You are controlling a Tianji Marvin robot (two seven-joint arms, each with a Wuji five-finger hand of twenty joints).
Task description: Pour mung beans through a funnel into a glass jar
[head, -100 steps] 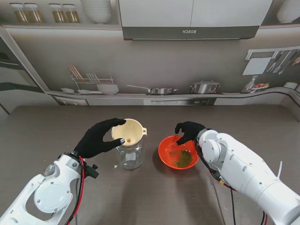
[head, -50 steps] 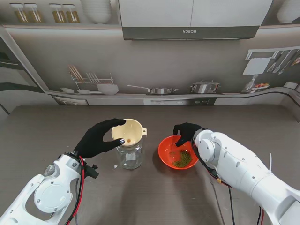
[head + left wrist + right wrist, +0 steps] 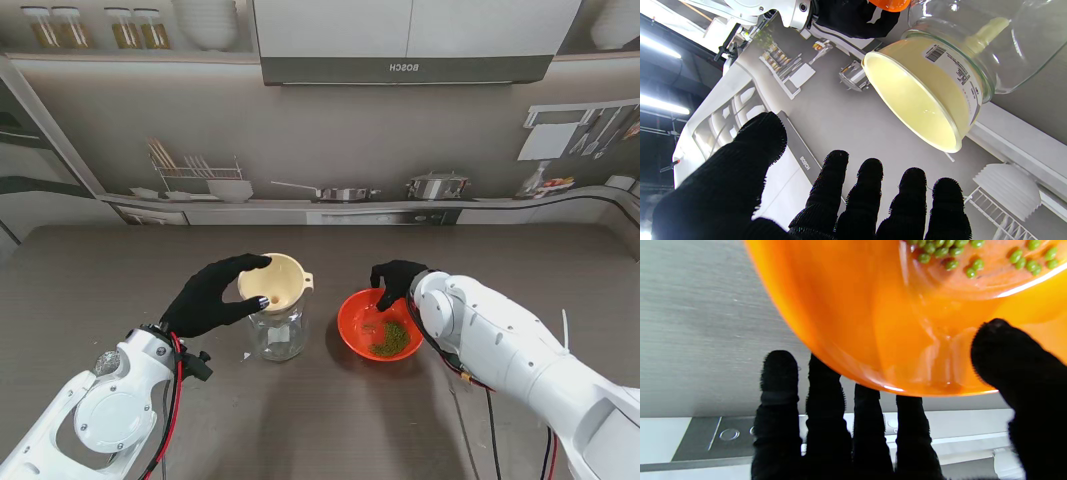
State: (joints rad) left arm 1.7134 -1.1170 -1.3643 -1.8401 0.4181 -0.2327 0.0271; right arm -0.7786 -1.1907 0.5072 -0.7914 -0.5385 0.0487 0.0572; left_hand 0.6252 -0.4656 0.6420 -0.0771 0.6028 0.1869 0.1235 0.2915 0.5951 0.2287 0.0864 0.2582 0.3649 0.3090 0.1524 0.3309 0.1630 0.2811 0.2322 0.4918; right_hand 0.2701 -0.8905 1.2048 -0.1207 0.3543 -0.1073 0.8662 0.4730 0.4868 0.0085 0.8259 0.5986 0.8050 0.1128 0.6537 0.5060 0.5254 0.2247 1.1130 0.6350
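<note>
White glossy arm shells, black knit-gloved left robot hand (image 3: 207, 296) and right robot hand (image 3: 396, 279) (red-black cables along wrists).

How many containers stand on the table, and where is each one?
2. The glass jar with the funnel in it stands at the left hand; the orange bowl of mung beans stands at the right hand.

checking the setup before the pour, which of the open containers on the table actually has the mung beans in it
The orange bowl, on the right by the right hand, holds the green beans. The glass jar under the cream funnel shows no beans.
</note>
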